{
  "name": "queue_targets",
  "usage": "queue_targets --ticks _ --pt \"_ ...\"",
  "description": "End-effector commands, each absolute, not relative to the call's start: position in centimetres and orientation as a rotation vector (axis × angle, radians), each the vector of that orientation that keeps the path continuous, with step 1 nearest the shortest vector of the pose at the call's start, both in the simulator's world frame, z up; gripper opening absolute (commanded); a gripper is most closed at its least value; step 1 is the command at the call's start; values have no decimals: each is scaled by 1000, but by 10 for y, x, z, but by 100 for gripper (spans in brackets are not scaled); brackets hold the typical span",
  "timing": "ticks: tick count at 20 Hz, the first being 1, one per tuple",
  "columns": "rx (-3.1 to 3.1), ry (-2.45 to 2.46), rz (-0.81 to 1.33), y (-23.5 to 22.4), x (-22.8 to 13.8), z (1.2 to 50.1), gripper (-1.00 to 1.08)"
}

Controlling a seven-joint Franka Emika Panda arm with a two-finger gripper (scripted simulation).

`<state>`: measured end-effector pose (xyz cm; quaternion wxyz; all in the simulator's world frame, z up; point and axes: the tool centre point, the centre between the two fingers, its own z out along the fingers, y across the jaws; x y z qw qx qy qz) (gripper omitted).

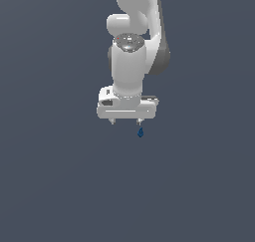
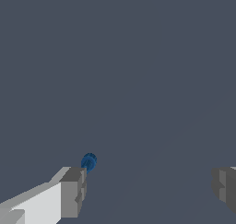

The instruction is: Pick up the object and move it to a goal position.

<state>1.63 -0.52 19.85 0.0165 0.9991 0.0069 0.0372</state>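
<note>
A plain dark grey-blue surface (image 1: 55,186) fills both views, with nothing else on it near the small dark blue object (image 1: 140,132). In the exterior view that object sits just below the fingertip on the exterior view's right, not between the two. The wrist view shows the same: the object (image 2: 88,162) lies close against the outer tip of one grey finger (image 2: 73,191), outside the gap (whether it touches cannot be told). The white arm (image 1: 130,61) hangs straight down, its wrist vertical, the gripper (image 1: 126,121) pointing at the surface with its jaws spread wide apart and holding nothing.
</note>
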Motion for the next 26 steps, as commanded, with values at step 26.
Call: queue_targets --ticks 26 --pt "3121 -87 67 5 0 158 100"
